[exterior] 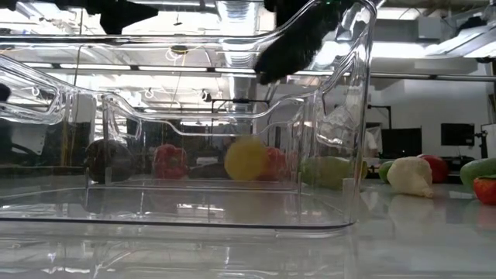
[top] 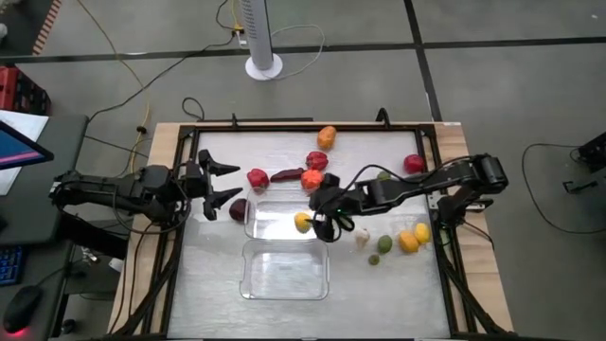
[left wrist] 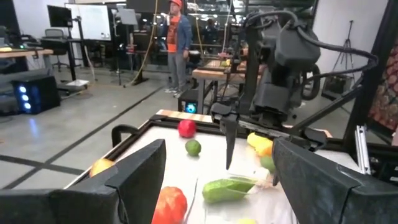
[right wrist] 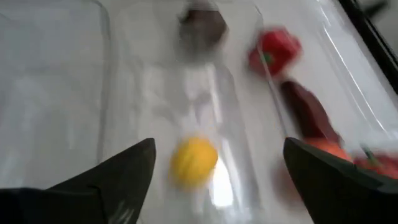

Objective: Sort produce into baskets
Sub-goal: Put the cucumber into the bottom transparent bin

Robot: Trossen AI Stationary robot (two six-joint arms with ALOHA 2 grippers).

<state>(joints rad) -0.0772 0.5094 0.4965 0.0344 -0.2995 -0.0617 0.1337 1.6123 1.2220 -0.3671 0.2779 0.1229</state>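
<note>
A: What's in the two clear tubs?
B: The far tub [top: 275, 216] holds one round yellow fruit [top: 302, 223], lying by its right end. The near tub [top: 284, 269], set just in front of it, holds nothing I can make out.

A: Where are the arms?
B: The right gripper [top: 327, 210] hangs over the far tub's right end, fingers spread apart with nothing between them, the yellow fruit below. The left gripper [top: 225, 184] waits at the table's left side, fingers wide apart, also holding nothing.

A: And the other produce?
B: Loose on the table [top: 208, 284]. A dark purple piece [top: 238, 208] sits by the far tub's left end; a red pepper [top: 258, 177], a long dark red piece [top: 286, 174] and orange and red pieces lie behind it. A pale garlic bulb [top: 362, 238], a green piece [top: 384, 244] and yellow pieces lie to the right.
</note>
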